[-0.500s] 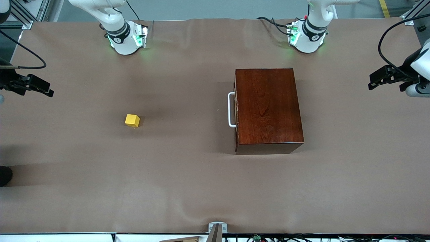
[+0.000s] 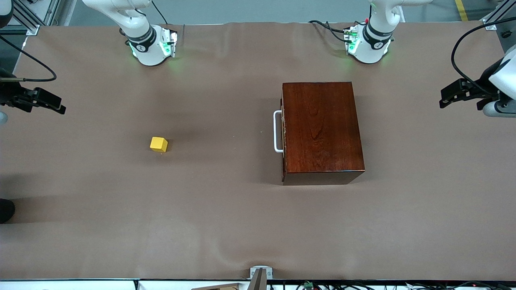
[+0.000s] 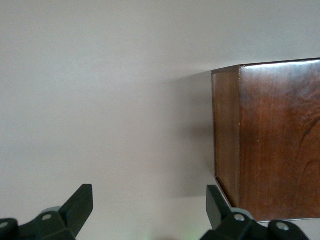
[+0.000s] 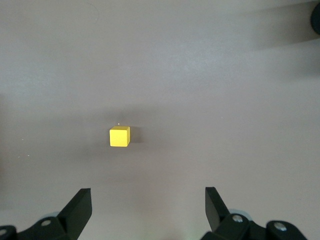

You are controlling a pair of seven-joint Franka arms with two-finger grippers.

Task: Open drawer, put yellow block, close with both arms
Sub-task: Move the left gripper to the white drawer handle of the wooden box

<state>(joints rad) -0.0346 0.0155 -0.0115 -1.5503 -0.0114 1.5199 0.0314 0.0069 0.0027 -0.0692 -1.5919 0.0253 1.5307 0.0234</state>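
Yellow block (image 2: 159,144) sits alone on the bench toward the right arm's end, well apart from the drawer (image 2: 321,132), which is shut, its white handle (image 2: 277,131) facing the block. Both arms wait at the bench's ends: right gripper (image 4: 147,210) spread wide above the block's side, left gripper (image 3: 150,212) spread beside the box. No writing is readable.

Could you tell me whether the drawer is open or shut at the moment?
Shut. The drawer front sits flush with the wooden box, only its white handle protruding, and no pale tray shows.
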